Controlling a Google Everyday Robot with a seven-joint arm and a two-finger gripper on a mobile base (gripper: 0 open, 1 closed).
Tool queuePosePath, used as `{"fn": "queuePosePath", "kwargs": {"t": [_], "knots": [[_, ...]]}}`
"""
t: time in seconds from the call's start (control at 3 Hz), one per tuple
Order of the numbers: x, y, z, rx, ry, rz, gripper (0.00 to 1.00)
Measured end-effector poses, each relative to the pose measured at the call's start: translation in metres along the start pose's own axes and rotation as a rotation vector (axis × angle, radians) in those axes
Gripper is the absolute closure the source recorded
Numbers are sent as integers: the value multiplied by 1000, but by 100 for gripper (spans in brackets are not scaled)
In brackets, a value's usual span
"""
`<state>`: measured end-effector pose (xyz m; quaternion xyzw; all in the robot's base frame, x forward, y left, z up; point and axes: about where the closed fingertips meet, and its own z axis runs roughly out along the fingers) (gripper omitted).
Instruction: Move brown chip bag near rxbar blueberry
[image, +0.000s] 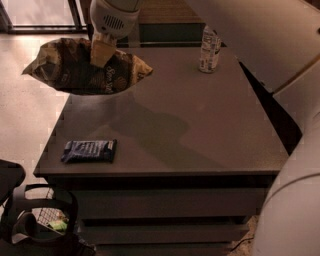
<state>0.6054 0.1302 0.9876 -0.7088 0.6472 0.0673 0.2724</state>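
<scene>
The brown chip bag (80, 67) hangs in the air over the table's far left corner, partly past the left edge, lying roughly level. My gripper (102, 52) comes down from the top and is opening at the bag's upper middle. The rxbar blueberry (89, 150) is a small dark blue wrapper lying flat near the table's front left corner, well in front of and below the bag.
A clear water bottle (209, 49) stands upright at the table's far right. My white arm (280, 60) crosses the upper right. The grey table (200, 130) has drawers below. A dark wire basket (45, 220) sits on the floor at the front left.
</scene>
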Motion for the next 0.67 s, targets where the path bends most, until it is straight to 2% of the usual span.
{"fn": "queuePosePath", "kwargs": {"t": [0.33, 0.67], "knots": [[-1, 1, 1, -1, -1, -3, 0], [-1, 1, 1, -1, -1, -3, 0]]}}
